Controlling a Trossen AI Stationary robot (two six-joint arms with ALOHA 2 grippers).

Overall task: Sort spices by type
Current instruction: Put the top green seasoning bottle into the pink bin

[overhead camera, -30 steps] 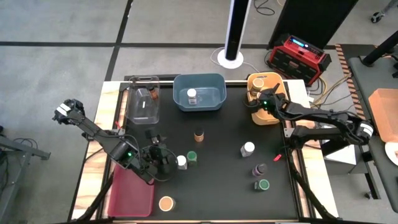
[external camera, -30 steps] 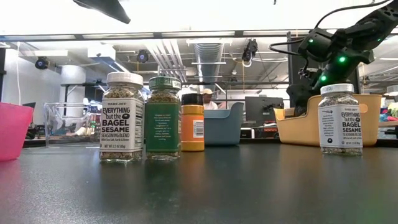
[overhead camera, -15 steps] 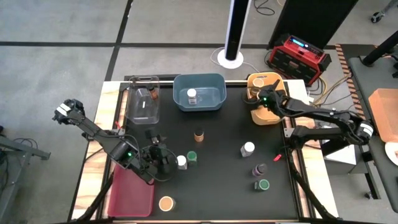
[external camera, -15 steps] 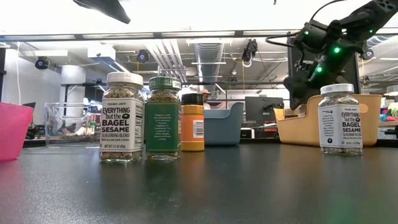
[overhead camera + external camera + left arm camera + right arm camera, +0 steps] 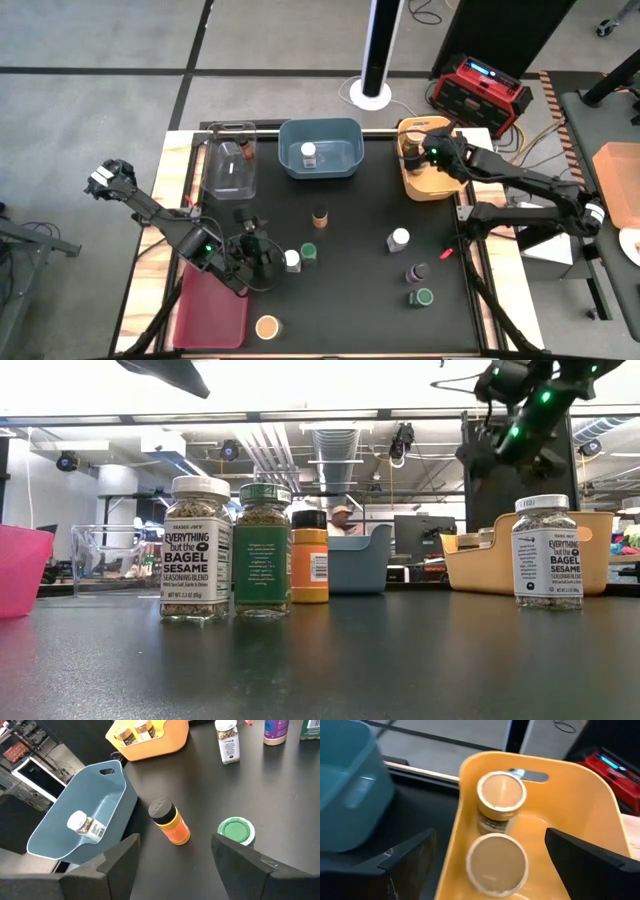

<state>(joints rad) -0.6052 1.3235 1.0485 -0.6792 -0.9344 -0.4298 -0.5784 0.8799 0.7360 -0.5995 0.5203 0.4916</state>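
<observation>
Both grippers spread, empty: right gripper [image 5: 424, 158] above yellow bin [image 5: 440, 190]; left gripper [image 5: 262, 256] beside white-lidded jar [image 5: 292, 260].

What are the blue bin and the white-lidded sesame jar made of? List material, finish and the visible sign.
Blue bin: likely molded plastic, smooth and semi-matte; one-piece rounded walls with a cut handle slot.
White-lidded sesame jar: clear glass or hard plastic, cannot tell which; seasoning shows through, paper-like label, white plastic-looking lid.
</observation>
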